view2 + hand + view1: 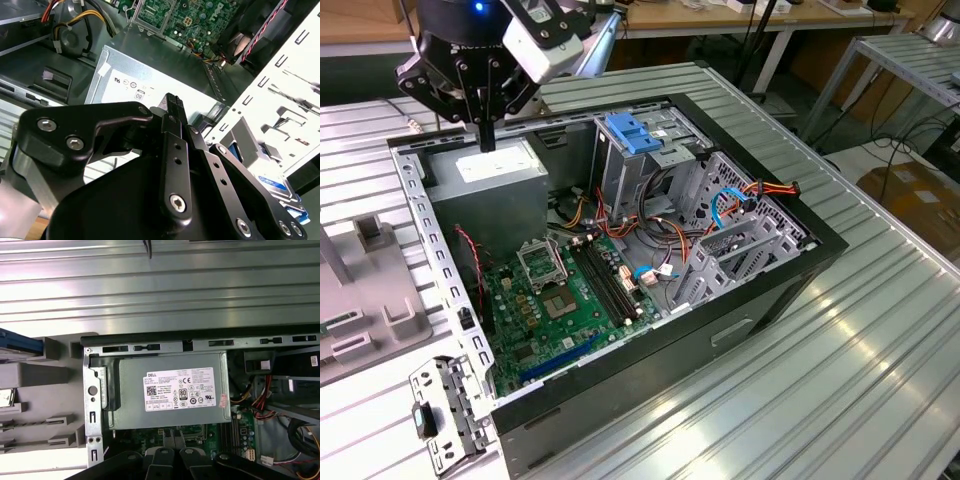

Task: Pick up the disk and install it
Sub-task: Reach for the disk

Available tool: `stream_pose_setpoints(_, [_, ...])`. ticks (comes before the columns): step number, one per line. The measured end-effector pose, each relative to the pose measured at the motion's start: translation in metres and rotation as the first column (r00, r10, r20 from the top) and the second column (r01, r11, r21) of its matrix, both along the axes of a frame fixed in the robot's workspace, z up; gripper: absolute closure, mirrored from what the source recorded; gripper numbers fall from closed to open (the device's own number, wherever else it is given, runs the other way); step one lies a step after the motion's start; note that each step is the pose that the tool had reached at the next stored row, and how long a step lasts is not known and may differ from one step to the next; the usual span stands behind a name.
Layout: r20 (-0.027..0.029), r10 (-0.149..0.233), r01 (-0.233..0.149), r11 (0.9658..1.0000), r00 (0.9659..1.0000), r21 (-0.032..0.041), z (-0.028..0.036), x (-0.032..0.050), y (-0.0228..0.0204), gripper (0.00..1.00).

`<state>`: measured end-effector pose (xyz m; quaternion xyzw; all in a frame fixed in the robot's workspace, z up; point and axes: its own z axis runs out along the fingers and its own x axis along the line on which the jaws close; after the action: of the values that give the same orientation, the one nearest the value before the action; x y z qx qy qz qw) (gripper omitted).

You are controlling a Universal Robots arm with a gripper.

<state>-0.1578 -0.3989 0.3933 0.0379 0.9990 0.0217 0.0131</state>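
The disk lies off to the side of the open computer case, and I see its white label and blue edge in the second wrist view. In the first wrist view the disk's blue side rail shows in a grey holder outside the case wall. My gripper hangs above the grey power-supply box at the case's far corner, on the exterior view's left. Its black fingers are pressed together with nothing between them. The gripper is apart from the disk.
The open case holds a green motherboard, a metal drive cage with a blue latch and loose coloured cables. A grey holder rack stands outside the case on the exterior view's left. Ribbed metal tabletop surrounds the case.
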Motion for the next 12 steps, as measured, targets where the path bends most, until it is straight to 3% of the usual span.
stream_pose_setpoints(12, [0.0000, 0.000, 0.000, 1.0000, 1.0000, 0.0000, 0.0000, -0.0059, 0.0000, 0.89])
